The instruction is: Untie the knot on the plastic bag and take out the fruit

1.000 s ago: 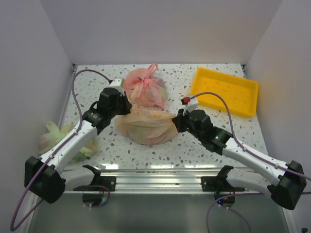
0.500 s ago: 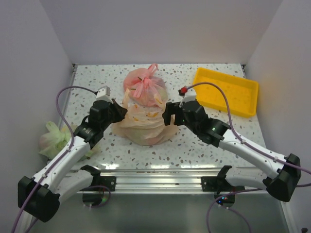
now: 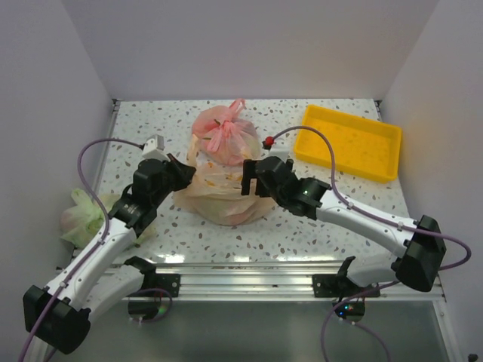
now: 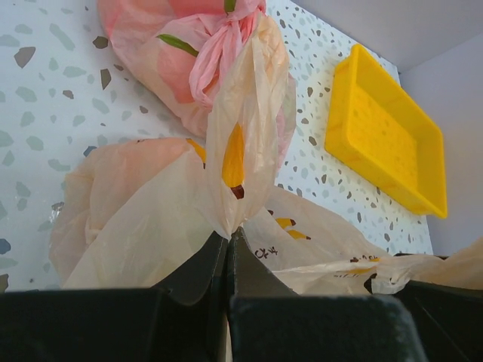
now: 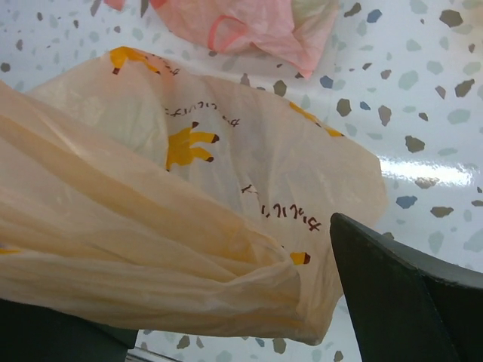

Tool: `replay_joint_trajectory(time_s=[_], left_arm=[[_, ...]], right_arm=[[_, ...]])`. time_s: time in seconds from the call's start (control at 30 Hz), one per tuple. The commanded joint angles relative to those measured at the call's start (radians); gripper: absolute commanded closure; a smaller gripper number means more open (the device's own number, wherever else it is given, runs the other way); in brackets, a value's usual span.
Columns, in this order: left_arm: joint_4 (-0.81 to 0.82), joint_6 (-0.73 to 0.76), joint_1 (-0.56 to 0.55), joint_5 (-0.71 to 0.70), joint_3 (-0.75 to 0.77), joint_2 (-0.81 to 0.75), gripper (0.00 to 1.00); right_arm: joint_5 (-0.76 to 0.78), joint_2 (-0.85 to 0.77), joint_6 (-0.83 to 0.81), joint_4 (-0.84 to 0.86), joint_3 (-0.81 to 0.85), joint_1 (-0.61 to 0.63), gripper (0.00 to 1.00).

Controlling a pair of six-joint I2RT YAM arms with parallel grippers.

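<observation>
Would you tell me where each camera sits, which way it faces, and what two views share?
Top external: above and behind, looking down at the table, left arm and right arm.
Left wrist: low, facing the pink bag and yellow tray; its fingers pinch the plastic bag.
Right wrist: just above the plastic bag, facing down; its fingers at lower corners.
Shared by both wrists: plastic bag, pink bag.

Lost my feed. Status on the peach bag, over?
Left tool shut on plastic bag film. Right tool at bag's opposite side, open, no grip yet. Pink bag close behind.
</observation>
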Motion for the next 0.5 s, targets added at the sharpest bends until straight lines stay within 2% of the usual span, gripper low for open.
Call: replay_joint_trajectory(time_s=[0.0,0.13,0.3,0.43,0.47], left_arm=[[0.046,-0.011,0.003,-0.02,-0.015,-0.032,1.0],[0.019,0.001,0.003,-0.059,-0.003,-0.052,1.0],[-0.028,0.015,0.005,-0.134,0.017,-0.058,1.0],[-0.012,0.024,0.008,-0.17,0.025,-0.031,1.0],[-0.008,0.031,0.009,-0.173,0.037,-0.008,1.0]], right_arm=[[0.134,-0.002,0.096,-0.03,-0.046,-0.001,0.04],[0.189,0.039,0.117,-0.046,-0.077,-0.009,0.06],[0.178,0.036,0.152,-0.07,-0.161,-0.042,0.08],[0.186,-0.025,0.151,-0.056,-0.246,-0.067,0.18],[0.183,-0.048,0.148,-0.047,-0.273,-0.084,0.24]])
